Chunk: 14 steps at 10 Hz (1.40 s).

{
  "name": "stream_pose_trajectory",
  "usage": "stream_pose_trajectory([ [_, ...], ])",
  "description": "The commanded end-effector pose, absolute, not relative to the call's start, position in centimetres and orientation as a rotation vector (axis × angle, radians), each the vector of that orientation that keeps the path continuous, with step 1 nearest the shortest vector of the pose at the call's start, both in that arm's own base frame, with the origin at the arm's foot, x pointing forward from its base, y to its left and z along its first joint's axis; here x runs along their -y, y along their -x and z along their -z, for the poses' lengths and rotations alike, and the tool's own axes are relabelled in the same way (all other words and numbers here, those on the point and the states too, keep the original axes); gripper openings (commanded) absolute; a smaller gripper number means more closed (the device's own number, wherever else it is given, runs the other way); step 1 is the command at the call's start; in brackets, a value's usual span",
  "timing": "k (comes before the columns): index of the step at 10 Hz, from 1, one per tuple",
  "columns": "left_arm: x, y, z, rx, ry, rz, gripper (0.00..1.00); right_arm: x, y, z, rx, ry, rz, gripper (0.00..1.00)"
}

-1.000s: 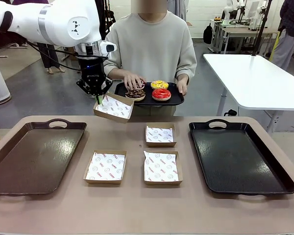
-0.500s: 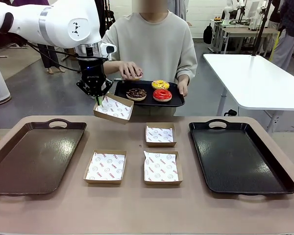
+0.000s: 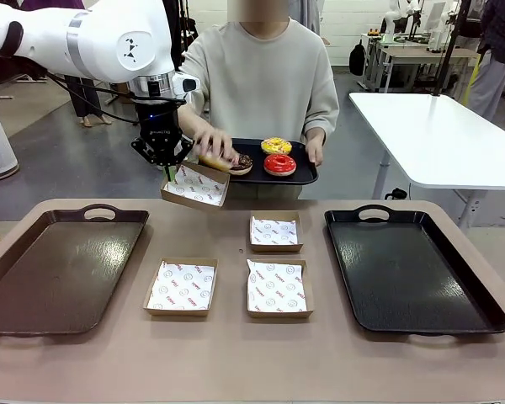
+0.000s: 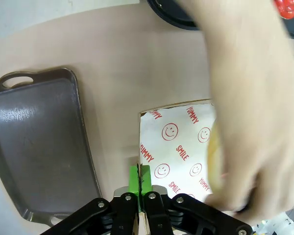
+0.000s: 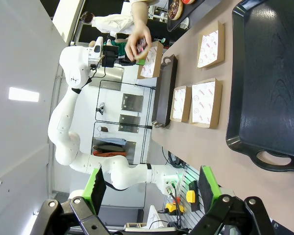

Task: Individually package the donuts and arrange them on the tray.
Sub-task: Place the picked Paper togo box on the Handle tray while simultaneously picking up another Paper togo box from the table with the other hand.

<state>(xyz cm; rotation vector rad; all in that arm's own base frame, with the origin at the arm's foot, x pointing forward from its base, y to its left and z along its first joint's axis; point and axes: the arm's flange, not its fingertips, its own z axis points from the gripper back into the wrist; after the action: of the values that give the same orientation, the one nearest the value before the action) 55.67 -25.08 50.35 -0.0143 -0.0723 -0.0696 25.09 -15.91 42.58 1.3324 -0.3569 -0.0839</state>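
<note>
Table (image 3: 236, 370) shared with person. Left tool (image 3: 169, 172) clamped on rim of paper-lined box (image 3: 198, 185), held aloft. Change: person's hand (image 3: 204, 143) has lifted chocolate-glazed donut (image 3: 216, 160) off serving tray (image 3: 307, 174); donut now just above box. Remaining donuts (image 3: 279, 164) beyond box. Right tool (image 5: 152, 191) apart, empty. Judgement: first packaging imminent.

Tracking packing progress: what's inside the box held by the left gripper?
A smiley-print liner shows in the box. The person's hand, holding a donut above it, covers the rest; whether the donut rests inside is unclear.
</note>
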Motion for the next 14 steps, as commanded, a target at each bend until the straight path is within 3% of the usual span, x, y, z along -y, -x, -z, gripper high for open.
stream_pose_trajectory([
  [1, 24.74, -55.62, -50.31, 0.07, 0.02, 0.076, 0.0, 15.96, -24.99, -42.63, 0.366, -1.345, 0.078, 1.0],
  [14, 24.74, -55.62, -50.31, 0.07, 0.02, 0.076, 0.0, 15.96, -24.99, -42.63, 0.366, -1.345, 0.078, 1.0],
])
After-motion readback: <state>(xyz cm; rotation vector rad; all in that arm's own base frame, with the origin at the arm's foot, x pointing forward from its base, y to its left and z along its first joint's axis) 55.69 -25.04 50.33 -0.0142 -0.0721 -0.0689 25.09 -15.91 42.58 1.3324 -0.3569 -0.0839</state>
